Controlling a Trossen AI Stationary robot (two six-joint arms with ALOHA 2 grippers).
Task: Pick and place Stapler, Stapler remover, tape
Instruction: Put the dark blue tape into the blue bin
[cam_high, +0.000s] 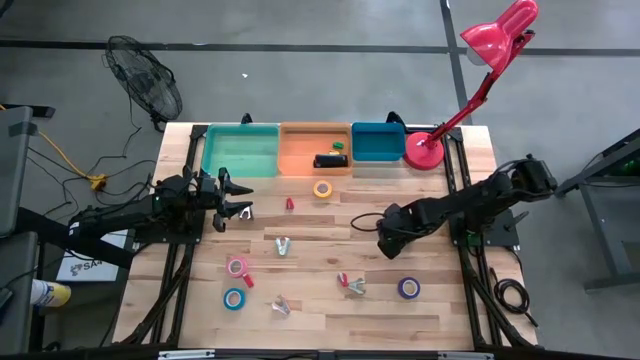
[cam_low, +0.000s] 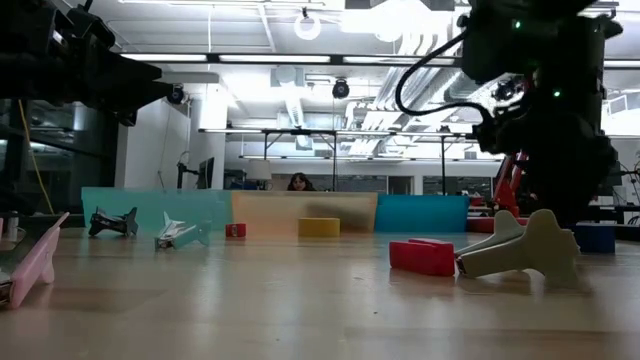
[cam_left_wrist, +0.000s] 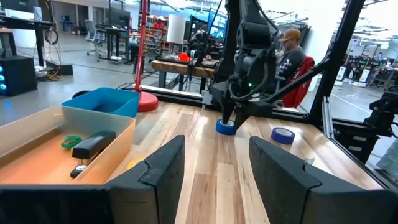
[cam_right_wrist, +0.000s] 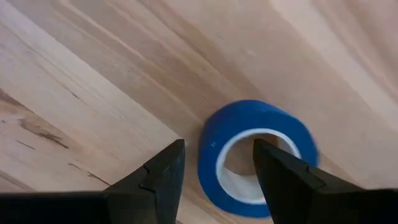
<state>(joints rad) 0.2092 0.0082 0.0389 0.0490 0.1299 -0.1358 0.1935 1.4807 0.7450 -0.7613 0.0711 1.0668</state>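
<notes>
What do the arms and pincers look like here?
Both arms are dark, near-black jointed links. The left arm ends in a left pincer with black fingertips in the high view; its two fingers are matte black, wedge-shaped. The right arm has a looping black cable and a small green light, seen in the left wrist view. The right pincer has similar black tapered fingers.

The table (cam_high: 330, 320) is pale, smooth planked wood with visible grain; the blue tape (cam_right_wrist: 258, 155) roll looks glossy plastic.
</notes>
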